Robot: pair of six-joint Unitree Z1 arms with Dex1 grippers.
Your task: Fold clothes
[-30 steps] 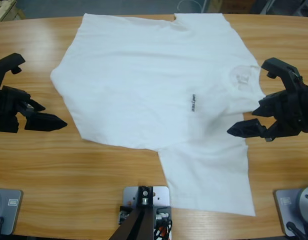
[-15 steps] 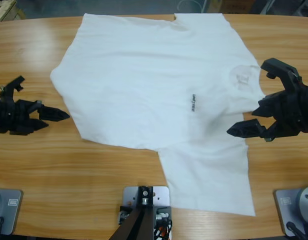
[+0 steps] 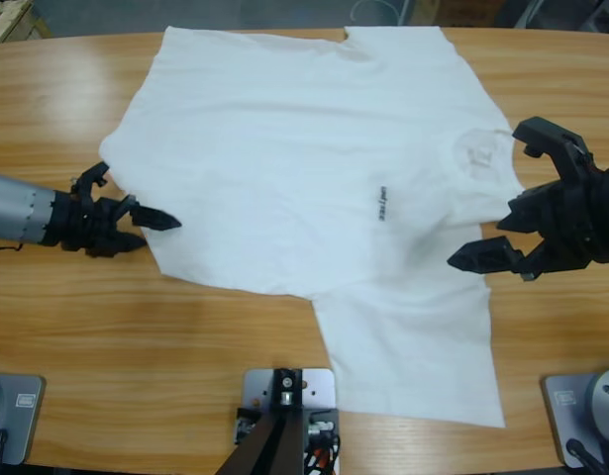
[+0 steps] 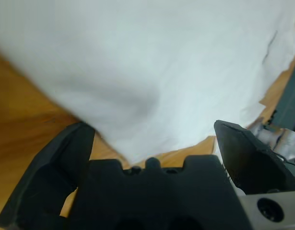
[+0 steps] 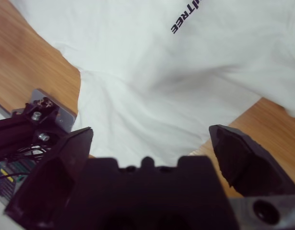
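Both grippers stood with jaws spread wide and nothing between them. On the left of the high view, the left gripper (image 3: 136, 203) lay low at the T-shirt (image 3: 314, 168), one black jaw tip pointing onto the cloth at its left hem edge, the other jaw just nearer the front, its tip at the same edge. Its silver forearm came in from the left edge over the bare wood. In the left wrist view the left gripper's jaws framed white cloth, with a corner of the fabric reaching down almost to the black body and brown wood showing at either side of it.

At the right side, the right gripper (image 3: 512, 193) hung over the collar end of the shirt. Its far jaw sat on the near side of the round neck (image 3: 479, 150), and its near jaw pointed left over the cloth where the near sleeve (image 3: 413, 346) joins the body. Whether either tip touched the fabric could not be told.

The T-shirt lay spread flat on the wooden table (image 3: 136, 336), chest up, collar to the right and hem to the left, the near sleeve spreading toward the near edge. A small dark line of text (image 3: 382, 204) marked the chest, right of the middle.
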